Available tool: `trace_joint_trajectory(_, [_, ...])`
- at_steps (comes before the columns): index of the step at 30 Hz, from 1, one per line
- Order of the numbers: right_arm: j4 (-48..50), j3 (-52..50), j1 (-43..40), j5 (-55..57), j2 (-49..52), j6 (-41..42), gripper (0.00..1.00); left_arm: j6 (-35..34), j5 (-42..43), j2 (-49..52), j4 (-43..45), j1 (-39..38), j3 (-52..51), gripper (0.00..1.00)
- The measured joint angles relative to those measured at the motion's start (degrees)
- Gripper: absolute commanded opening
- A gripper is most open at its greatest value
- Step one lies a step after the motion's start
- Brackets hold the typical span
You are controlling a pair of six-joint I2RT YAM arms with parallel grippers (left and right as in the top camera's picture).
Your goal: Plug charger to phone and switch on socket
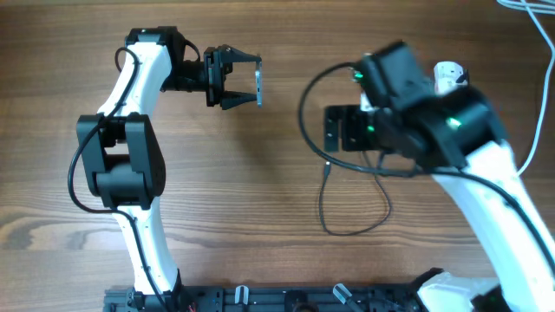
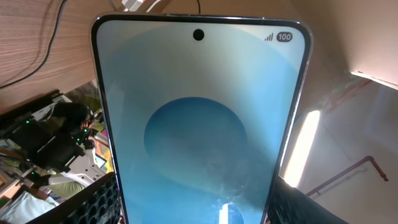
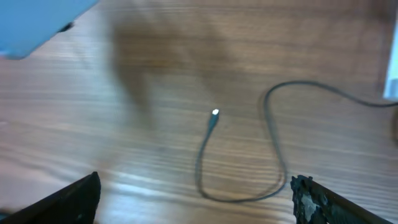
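Observation:
My left gripper (image 1: 247, 80) is shut on the phone (image 1: 259, 87) and holds it edge-on above the table. In the left wrist view the phone's cyan screen (image 2: 199, 112) fills the frame between the jaws (image 2: 196, 208). The charger, a thin black cable (image 1: 381, 195), loops on the table, and its connector tip (image 1: 327, 170) lies free below my right gripper (image 1: 334, 130). In the right wrist view the jaws (image 3: 199, 202) are open and empty above the cable, with the tip (image 3: 214, 114) between and ahead of them. The socket (image 1: 448, 76) is mostly hidden behind the right arm.
A white cord (image 1: 531, 19) runs along the far right edge of the wooden table (image 1: 260, 191). A black rail (image 1: 286, 299) lines the front edge. The blurred phone (image 3: 37, 22) shows at the top left of the right wrist view.

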Motion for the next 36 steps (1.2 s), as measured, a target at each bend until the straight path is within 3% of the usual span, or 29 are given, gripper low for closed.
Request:
trace_joint_trajectory(5, [0.1, 0.1, -1.1, 10.0, 2.5, 1.5, 1.00, 0.0, 0.0, 0.0, -0.3, 0.0, 0.0, 0.70])
trace_joint_trajectory(10, [0.1, 0.2, -10.8, 13.4, 4.9, 2.6, 1.00, 0.0, 0.0, 0.0, -0.4, 0.0, 0.0, 0.70])
trace_joint_trajectory(16, [0.1, 0.2, -23.3, 14.4, 8.5, 2.8, 1.00, 0.0, 0.0, 0.0, -0.4, 0.0, 0.0, 0.70])
trace_joint_trajectory(29, [0.8, 0.2, -25.0, 14.4, 16.5, 2.8, 1.00, 0.0, 0.0, 0.0, -0.4, 0.0, 0.0, 0.70])
trace_joint_trajectory(36, [-2.2, 0.2, -34.8, 9.2, 15.7, 2.1, 1.00, 0.0, 0.0, 0.0, -0.4, 0.0, 0.0, 0.70])
